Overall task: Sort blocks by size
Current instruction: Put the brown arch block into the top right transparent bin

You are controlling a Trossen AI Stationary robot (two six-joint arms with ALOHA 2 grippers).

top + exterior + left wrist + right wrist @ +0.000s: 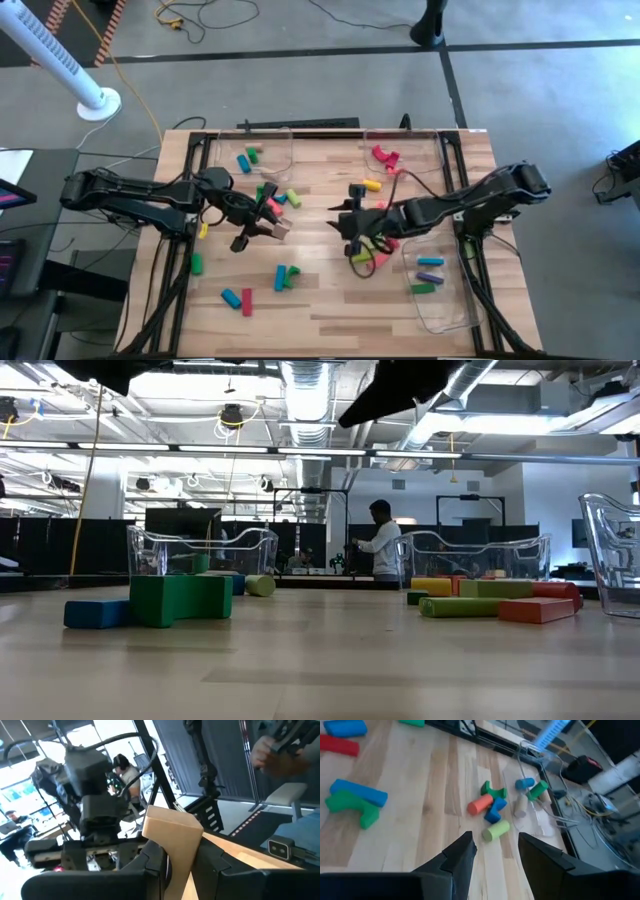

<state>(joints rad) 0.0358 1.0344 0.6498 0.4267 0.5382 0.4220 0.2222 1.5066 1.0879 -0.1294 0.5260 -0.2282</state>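
The left gripper (272, 228) pinched a tan block (172, 840) above the bench's (330, 300) middle while the right gripper (495, 851) hovered empty, jaws apart; that shallow, tilted hold risked slipping.

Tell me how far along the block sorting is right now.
Partly done. A few blocks already lie in the clear tray by the right arm. In hand: the left end effector is shut on a tan block; the right end effector is open and empty. Left: loose blocks scattered over the table.
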